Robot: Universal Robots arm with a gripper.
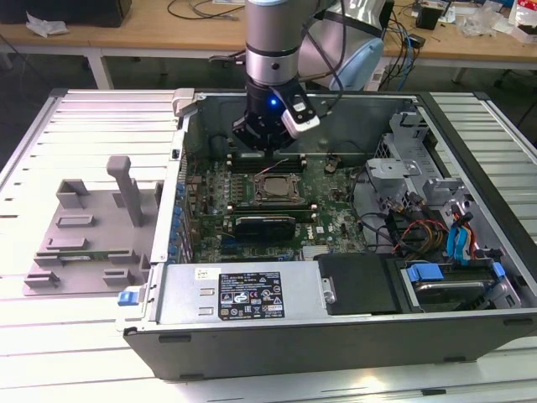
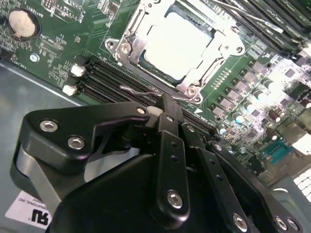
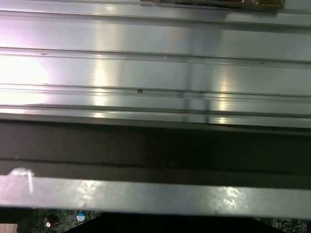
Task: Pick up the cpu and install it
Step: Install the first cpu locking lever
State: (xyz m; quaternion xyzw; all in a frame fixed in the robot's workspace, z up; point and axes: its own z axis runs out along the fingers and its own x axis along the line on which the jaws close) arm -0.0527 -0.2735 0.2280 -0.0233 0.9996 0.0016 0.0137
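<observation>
Here we see cpu (image 2: 177, 46) seated inside socket frame (image 2: 131, 41) on motherboard (image 1: 331, 220); gripper (image 2: 165, 109) just beside frame, fingers pressed together, nothing held.

A black sticker (image 1: 252, 295) with white marks sits on a flat grey metal part of the computer case (image 1: 419, 332), but its words are too small to read. A white sticker (image 2: 29, 213) in the second wrist view is cut off.
</observation>
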